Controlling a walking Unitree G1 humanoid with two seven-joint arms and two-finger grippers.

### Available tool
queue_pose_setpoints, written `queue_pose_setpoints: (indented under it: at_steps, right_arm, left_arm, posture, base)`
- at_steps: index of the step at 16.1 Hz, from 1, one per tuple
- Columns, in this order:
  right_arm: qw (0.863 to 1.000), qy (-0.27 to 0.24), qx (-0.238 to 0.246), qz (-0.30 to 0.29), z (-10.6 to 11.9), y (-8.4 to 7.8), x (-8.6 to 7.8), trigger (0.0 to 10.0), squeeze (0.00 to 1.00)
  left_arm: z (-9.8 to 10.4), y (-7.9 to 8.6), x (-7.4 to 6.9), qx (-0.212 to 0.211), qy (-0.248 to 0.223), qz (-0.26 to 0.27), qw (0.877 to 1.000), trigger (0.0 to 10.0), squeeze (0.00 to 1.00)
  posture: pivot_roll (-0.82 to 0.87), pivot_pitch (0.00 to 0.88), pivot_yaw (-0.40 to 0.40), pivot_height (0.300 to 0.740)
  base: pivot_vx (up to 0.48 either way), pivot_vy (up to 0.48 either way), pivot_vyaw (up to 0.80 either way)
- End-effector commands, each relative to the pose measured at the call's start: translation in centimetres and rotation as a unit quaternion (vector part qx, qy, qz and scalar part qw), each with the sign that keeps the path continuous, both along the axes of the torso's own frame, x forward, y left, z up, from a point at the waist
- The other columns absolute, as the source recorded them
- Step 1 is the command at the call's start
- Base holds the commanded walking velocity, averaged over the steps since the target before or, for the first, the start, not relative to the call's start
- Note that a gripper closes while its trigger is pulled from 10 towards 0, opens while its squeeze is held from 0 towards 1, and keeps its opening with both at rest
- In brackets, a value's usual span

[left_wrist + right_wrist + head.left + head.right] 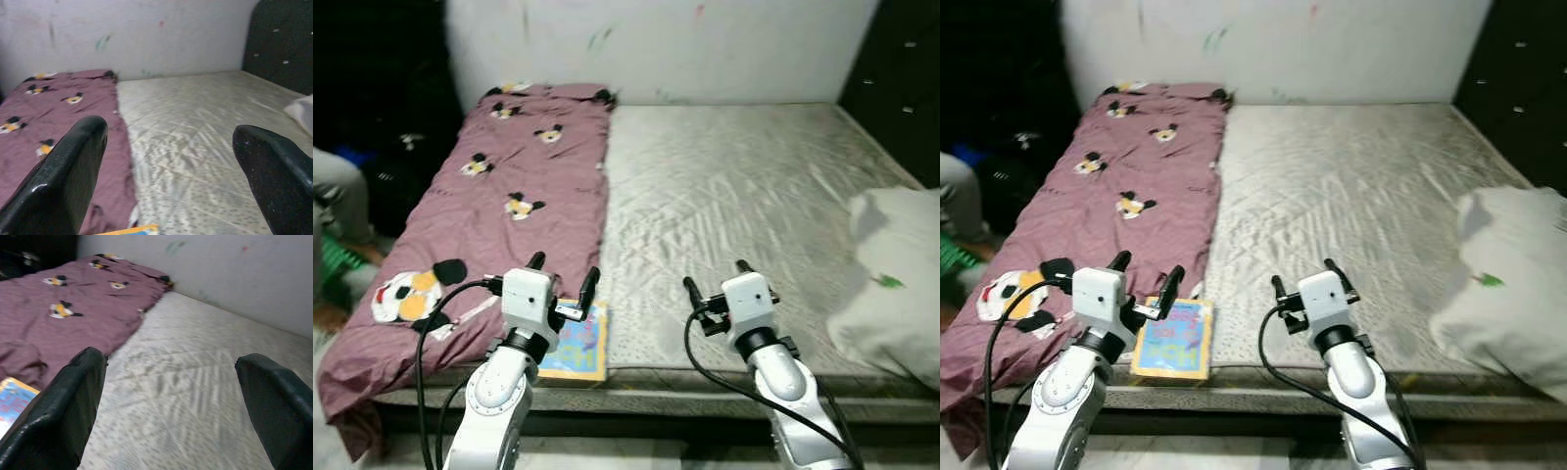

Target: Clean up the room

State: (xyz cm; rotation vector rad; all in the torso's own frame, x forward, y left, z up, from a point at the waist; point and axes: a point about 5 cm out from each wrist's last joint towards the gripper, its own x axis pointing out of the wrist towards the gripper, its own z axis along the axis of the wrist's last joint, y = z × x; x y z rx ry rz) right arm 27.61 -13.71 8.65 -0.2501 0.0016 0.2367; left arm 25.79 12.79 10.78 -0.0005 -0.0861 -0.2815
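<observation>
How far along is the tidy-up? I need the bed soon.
Nothing looks done yet. The book still lies at the mattress edge, beside the blanket. Left gripper hovers open over the book; right gripper is open, empty. The pillow sits at the right edge.

Before me the bare mattress [744,196] carries a maroon cartoon-print sheet [499,206] at frame left, a colourful book [1173,339] at its near edge, and a white pillow [896,279] lower right.

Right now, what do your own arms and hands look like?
Two silver, rounded arms. Each ends in a white boxy wrist block carrying a gripper, left and right, of two long glossy black fingers. Loose black cables loop beside each arm.
</observation>
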Motion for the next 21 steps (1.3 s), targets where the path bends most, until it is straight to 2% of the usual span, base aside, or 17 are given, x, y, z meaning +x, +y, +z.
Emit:
queue_pose_setpoints:
  at_steps: [1,6,12,21]
  right_arm:
    - [1.0,0.003,0.002,0.007,0.01,0.36,0.14,10.0,0.0]
    - [1.0,0.003,0.002,0.007,-0.03,0.34,0.22,10.0,0.0]
    - [1.0,0.001,0.0,0.007,0.0,0.32,0.32,10.0,0.0]
    - [1.0,-0.018,-0.006,0.007,0.64,0.46,0.48,10.0,0.0]
  left_arm:
    - [-0.16,0.24,-0.07,0.004,0.003,0.0,1.0,10.0,0.0]
    - [-0.21,0.18,0.02,0.005,0.004,-0.001,1.0,10.0,0.0]
    - [-0.33,0.13,0.11,0.017,0.006,0.006,1.0,10.0,0.0]
    - [-0.35,0.24,0.35,0.016,0.006,0.014,1.0,10.0,0.0]
  posture:
    - [0.02,0.0,0.027,0.74]
    - [0.01,0.0,0.025,0.74]
    - [0.02,0.0,0.023,0.74]
    - [0.01,0.0,0.028,0.74]
  base:
    - [0.251,0.0,0.0]
    - [0.262,0.0,0.0]
    - [0.0,0.0,0.0]
    - [0.0,-0.328,0.0]
